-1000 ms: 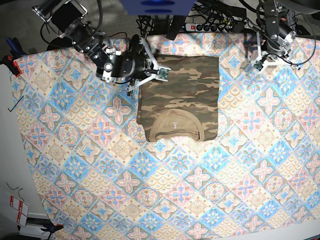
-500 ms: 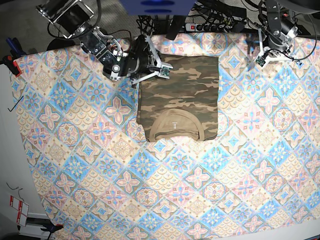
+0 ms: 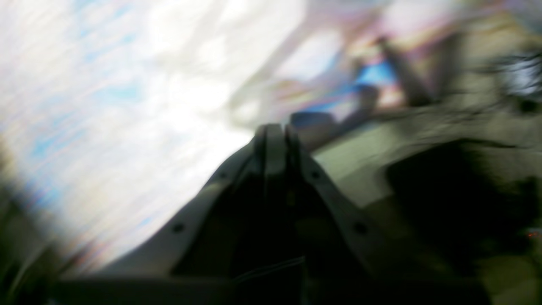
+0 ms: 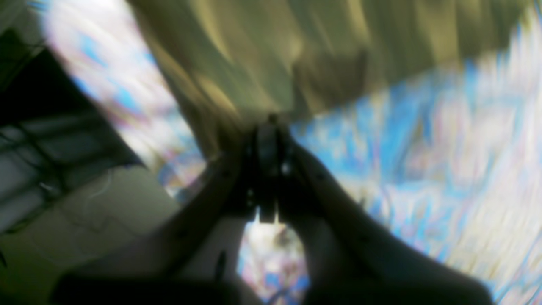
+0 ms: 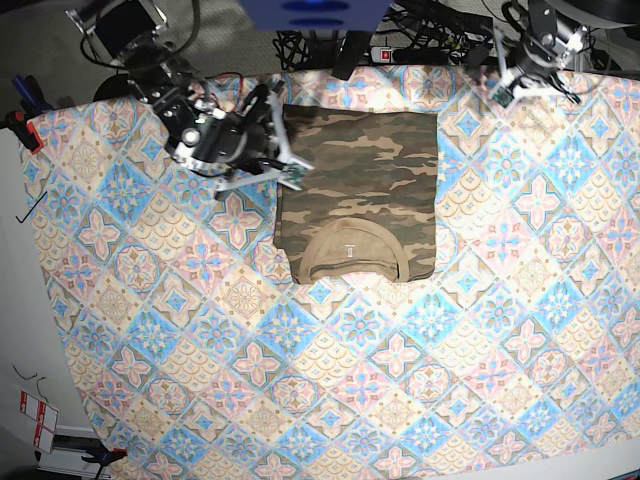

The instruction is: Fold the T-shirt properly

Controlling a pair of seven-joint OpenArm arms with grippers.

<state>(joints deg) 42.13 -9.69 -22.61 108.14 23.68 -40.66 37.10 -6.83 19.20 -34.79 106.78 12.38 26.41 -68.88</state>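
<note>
The camouflage T-shirt (image 5: pixel 375 170) lies folded into a rectangle at the back middle of the table, its tan collar (image 5: pixel 350 250) and white label facing the near side. My right gripper (image 5: pixel 278 140) hovers at the shirt's upper left edge. In the blurred right wrist view this right gripper (image 4: pixel 266 131) has its fingers pressed together, with camouflage cloth (image 4: pixel 296 55) just beyond the tips and nothing visibly pinched. My left gripper (image 5: pixel 503 80) is at the far right corner, well away from the shirt. In the blurred left wrist view, the left gripper (image 3: pixel 273 135) is shut and holds nothing.
A pastel blue-pink patterned tablecloth (image 5: pixel 400 380) covers the table. A power strip (image 5: pixel 430 48) and cables lie behind the far edge. Clamps (image 5: pixel 20 125) grip the left edge. A blue block (image 5: pixel 315 12) sits at the top centre.
My right arm has swung left, off the shirt's top left corner to its left edge. My left arm has pulled back toward the far edge. The shirt has not moved.
</note>
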